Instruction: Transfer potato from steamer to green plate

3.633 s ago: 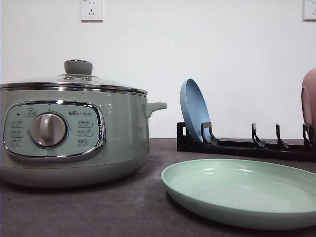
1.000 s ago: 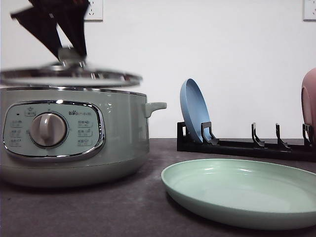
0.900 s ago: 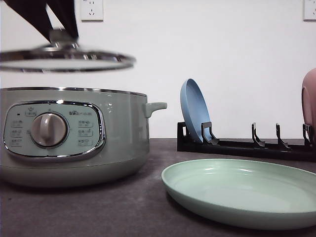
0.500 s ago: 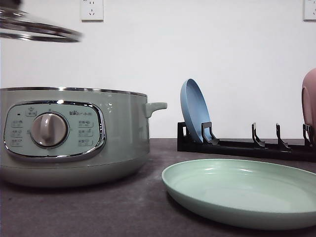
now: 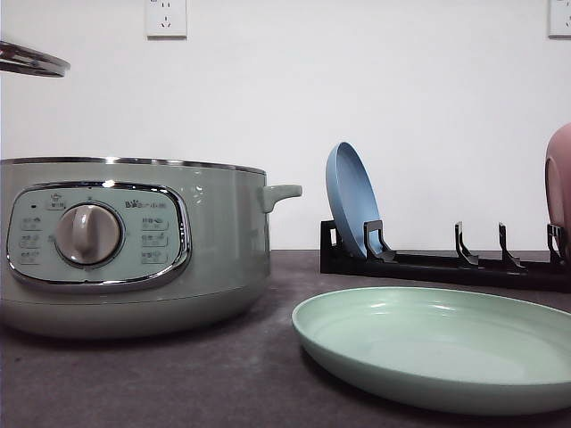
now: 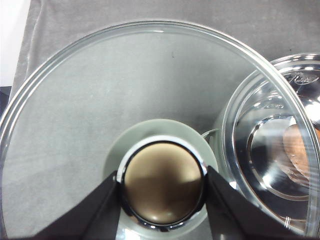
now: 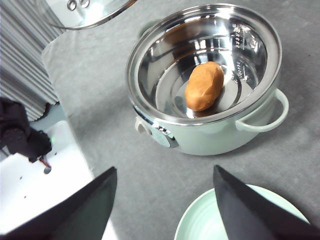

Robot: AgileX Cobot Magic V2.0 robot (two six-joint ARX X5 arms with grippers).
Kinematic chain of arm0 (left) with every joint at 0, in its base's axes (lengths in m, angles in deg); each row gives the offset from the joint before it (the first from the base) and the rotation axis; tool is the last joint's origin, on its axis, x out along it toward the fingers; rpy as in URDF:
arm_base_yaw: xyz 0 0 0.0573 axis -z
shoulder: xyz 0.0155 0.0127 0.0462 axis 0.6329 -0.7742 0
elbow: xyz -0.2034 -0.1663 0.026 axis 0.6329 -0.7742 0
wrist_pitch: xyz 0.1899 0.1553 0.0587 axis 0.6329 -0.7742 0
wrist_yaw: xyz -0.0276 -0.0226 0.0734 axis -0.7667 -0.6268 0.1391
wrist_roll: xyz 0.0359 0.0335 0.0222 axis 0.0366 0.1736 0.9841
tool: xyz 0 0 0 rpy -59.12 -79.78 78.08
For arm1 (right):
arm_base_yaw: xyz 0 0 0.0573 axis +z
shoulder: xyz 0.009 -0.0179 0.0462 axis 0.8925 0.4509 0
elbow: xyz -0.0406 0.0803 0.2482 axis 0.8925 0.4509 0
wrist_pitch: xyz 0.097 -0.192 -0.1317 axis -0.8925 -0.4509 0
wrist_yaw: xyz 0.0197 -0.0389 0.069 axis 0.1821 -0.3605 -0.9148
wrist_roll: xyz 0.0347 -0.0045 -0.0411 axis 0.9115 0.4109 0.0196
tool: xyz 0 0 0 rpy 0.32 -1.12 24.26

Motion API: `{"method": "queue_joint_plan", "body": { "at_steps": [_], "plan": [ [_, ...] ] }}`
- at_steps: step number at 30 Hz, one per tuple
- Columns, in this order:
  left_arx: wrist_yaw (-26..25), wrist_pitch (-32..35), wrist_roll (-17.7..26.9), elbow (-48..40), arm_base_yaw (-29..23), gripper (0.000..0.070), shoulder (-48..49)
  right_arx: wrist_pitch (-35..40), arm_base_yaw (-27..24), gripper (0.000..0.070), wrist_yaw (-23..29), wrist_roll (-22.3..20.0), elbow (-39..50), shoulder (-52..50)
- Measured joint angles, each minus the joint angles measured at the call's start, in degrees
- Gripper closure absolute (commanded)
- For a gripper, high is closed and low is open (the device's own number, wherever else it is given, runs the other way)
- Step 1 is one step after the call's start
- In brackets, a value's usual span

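From the front, the steamer [image 5: 134, 245] wall hides the potato [image 7: 204, 86]; the lid [image 5: 31, 61], pink plate [image 5: 559, 183] and green plate [image 5: 437, 343] are cut by the frame edges. Panel labels are unreadable.

Front view sat low, near table level, facing forward toward the white wall; steamer [image 5: 134, 245] was close on the left, green plate [image 5: 437, 348] near on the right, dish rack [image 5: 446, 263] farther back. Left wrist view looked down at a tilt from very close onto the glass lid [image 6: 100, 100], its knob [image 6: 162, 185] between the left gripper's fingers [image 6: 95, 210], steamer rim at the side. Right wrist view looked down from higher up, tilted, over the open steamer with the potato [image 7: 204, 86] inside and the plate's edge. All three views shared the steamer; front and right wrist shared the plate; every view caught the lid.
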Motion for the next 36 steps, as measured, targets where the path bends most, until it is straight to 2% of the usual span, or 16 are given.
{"method": "queue_joint_plan", "body": {
  "at_steps": [2, 8, 17, 20, 26, 36],
  "plan": [
    [-0.01, 0.00, 0.01, 0.00, -0.38, 0.0698, 0.00, 1.13, 0.82, 0.0276, 0.95, 0.89, 0.00, 1.19],
    [-0.01, 0.00, 0.01, 0.00, -1.33, 0.0698, 0.00, 2.99, 3.52, 0.0273, 2.27, 2.75, -2.97, 9.02],
    [-0.01, 0.00, -0.01, 0.00, -2.32, 0.0698, 0.00, 2.91, 6.88, 0.0267, 6.13, 2.95, -21.59, 28.05],
    [0.01, 0.00, -0.01, 0.00, -2.36, 0.0698, 0.00, 2.94, 7.76, 0.0222, 7.47, 2.95, -27.43, 34.64],
    [0.01, 0.00, -0.01, 0.00, -2.43, 0.0698, 0.00, 3.08, 9.49, 0.0217, 10.51, 2.95, -35.44, 45.28],
    [0.01, 0.00, -0.22, 0.00, -2.43, 0.0698, 0.00, 6.73, 11.90, 0.0215, 17.49, 2.93, -37.24, 52.79]
  ]
}}
